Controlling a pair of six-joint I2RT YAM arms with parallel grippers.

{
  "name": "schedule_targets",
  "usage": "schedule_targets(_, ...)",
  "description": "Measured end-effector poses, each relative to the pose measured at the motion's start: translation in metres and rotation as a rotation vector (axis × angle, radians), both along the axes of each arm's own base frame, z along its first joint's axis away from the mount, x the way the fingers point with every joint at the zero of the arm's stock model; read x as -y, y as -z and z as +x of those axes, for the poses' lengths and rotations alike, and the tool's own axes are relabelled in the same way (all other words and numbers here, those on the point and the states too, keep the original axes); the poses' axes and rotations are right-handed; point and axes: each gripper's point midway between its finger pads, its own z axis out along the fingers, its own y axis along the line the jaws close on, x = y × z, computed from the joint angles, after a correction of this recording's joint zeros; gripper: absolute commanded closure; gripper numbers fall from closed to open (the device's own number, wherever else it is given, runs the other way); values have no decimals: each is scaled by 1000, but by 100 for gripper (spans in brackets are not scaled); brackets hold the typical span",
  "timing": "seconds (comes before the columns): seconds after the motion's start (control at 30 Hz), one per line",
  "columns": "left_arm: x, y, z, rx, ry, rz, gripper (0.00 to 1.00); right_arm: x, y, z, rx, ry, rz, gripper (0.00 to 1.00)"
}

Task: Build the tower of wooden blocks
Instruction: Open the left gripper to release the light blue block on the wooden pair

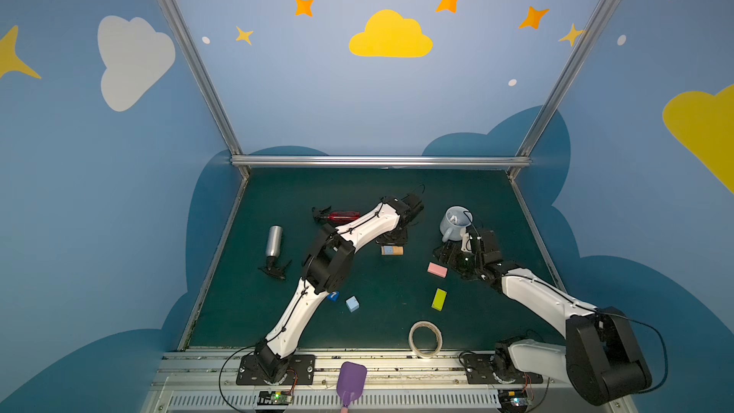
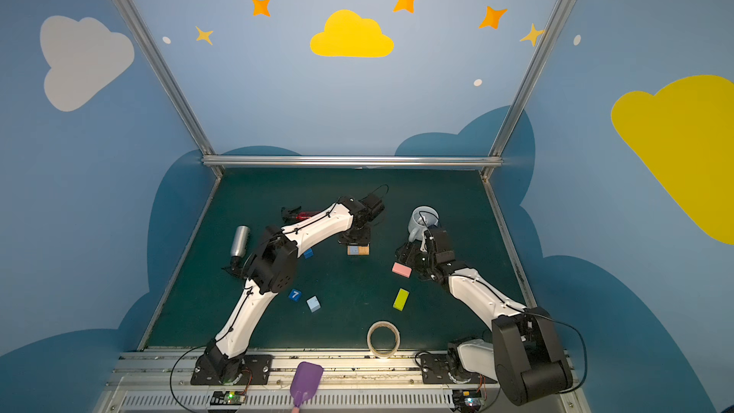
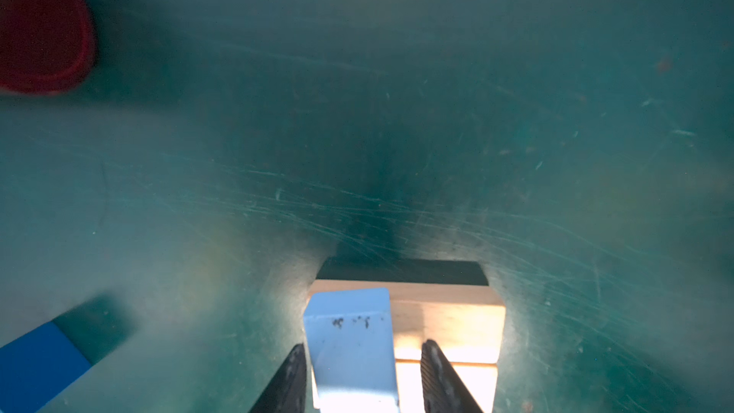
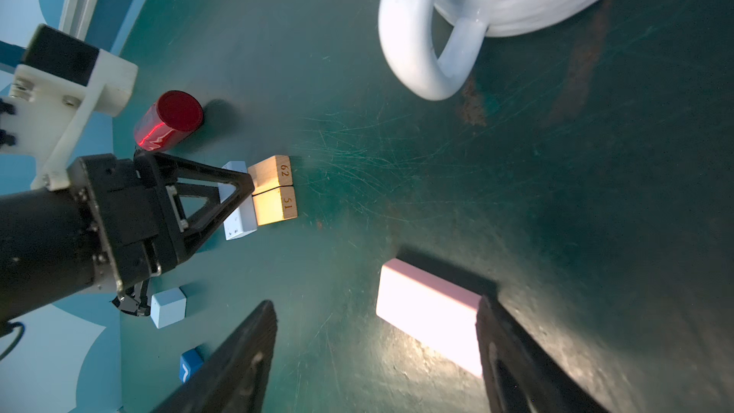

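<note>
**Containers.** One pale mug point(image 1: 447, 228) stands upright on the green surface point(image 1: 357, 327), right of centre and toward the back. A black cable crosses its mouth, and what it contains cannot be determined. A red bottle point(image 1: 344, 215) and a silver bottle point(image 1: 273, 239) lie on their sides on the left half, well apart.

**Markings.** Two orange blocks point(image 4: 274, 192) lie side by side, touching. Their end faces read "62" and "51". A dark-blue cube point(image 2: 294, 294) carries a white "7".

**Tower.** A light-blue block point(image 3: 351, 347) lies flat on top of the orange blocks, across their seam, near mid-surface.

**Left jaws.** They point down and straddle the light-blue block, partly open. One finger point(image 3: 292, 375) sits at the block's side. The other finger point(image 3: 437, 371) stands clear of it, with orange block showing in the gap. The block is not clamped.

**Right jaws.** They are spread wide, low over the pink block point(image 4: 429, 323), and hold nothing. That block lies flat on the surface close to one finger point(image 4: 512, 351); contact cannot be determined.

**Loose parts.**
- A light-blue cube point(image 1: 352, 304) sits just beside the "7" cube, front left of centre.
- A second dark-blue cube point(image 2: 308, 253) sits beside the left arm point(image 1: 369, 228).
- A yellow-green block point(image 1: 439, 299) lies flat nearer the front than the pink block.
- A tape roll point(image 1: 425, 338) rests at the front edge.
- A purple scoop point(image 1: 350, 381) lies on the rail in front.
</note>
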Motion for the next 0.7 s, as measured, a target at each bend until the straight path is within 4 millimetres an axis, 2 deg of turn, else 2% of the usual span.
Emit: schedule_targets(0.7,3,0,3,11,3,-12,53,0,0,0,0,0,0,23)
